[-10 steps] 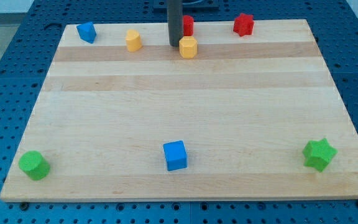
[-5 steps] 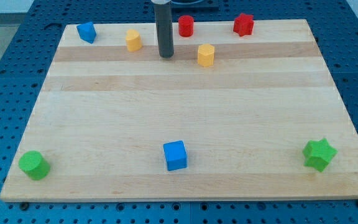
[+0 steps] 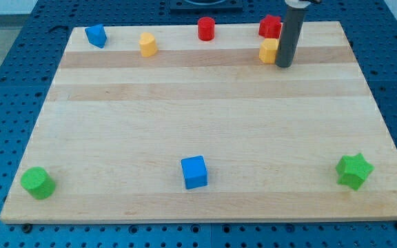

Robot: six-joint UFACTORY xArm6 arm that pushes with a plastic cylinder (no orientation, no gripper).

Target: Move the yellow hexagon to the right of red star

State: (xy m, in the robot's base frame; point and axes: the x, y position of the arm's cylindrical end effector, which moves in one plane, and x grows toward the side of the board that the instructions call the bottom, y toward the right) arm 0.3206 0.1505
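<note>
So the rod's lower end, my tip (image 3: 283,65), is planted near the upper right of the wooden board (image 3: 205,124), right up against the right side of the yellow hexagon (image 3: 268,50). There's no pincer on this arm at all, just the straight dark rod, so nothing to call wide or narrow. The yellow hexagon sits just below the red star (image 3: 269,26), pretty much touching it from underneath, and the rod partly covers both on their right edges.

Rest of the board: a red cylinder (image 3: 206,29) at top centre, well apart from the star. Another yellow block (image 3: 148,44) sits upper left of centre, shape hard to call from here, and a blue block (image 3: 96,35) is in the upper left corner. Down low there's a green block (image 3: 37,182) at the lower left, a blue cube (image 3: 194,172) at bottom centre, and a green star (image 3: 354,171) at the lower right.
</note>
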